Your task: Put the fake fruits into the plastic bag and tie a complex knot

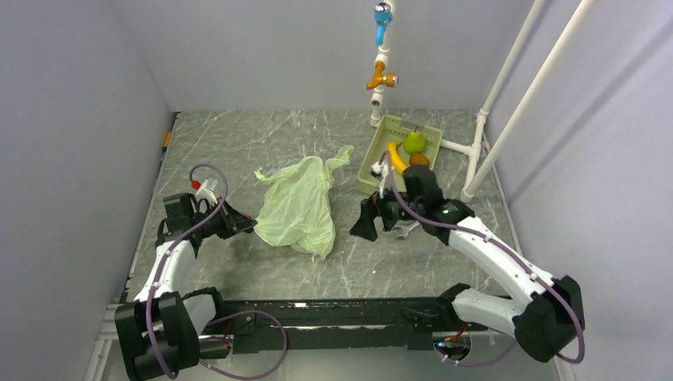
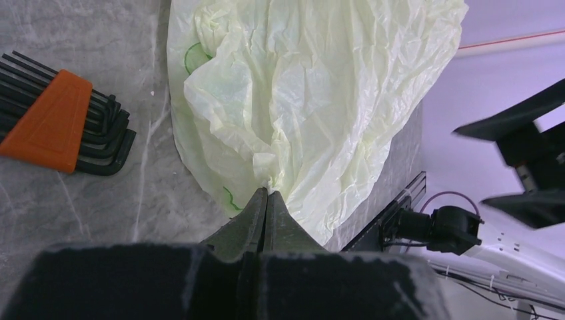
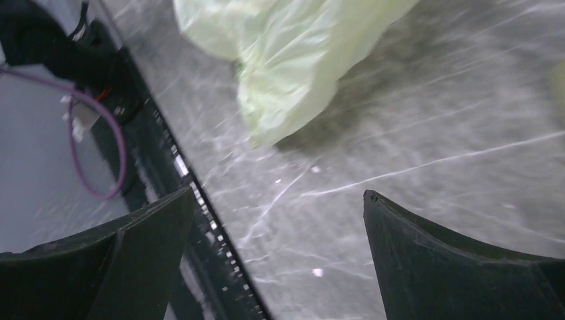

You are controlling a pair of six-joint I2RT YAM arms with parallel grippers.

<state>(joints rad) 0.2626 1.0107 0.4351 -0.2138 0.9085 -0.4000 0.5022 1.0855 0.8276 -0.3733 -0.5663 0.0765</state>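
Two grippers are recorded. By the left wrist view alone, the left gripper (image 2: 266,195) is shown pinched together on an edge of the bag (image 2: 313,100), with hex keys (image 2: 60,123) lying nearby. The right gripper (image 3: 280,200) is spread, empty, over the table (image 3: 433,167) near the bag. Only from above are the fruits (image 1: 413,144) seen, in the tray (image 1: 370,176).

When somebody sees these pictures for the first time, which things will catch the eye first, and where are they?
The crinkled pale green bag lies in the middle of the table, and the left gripper is shut on its edge. At the back right, a pale green tray holds the toy fruits. The right gripper hangs open over the table, beside the bag.
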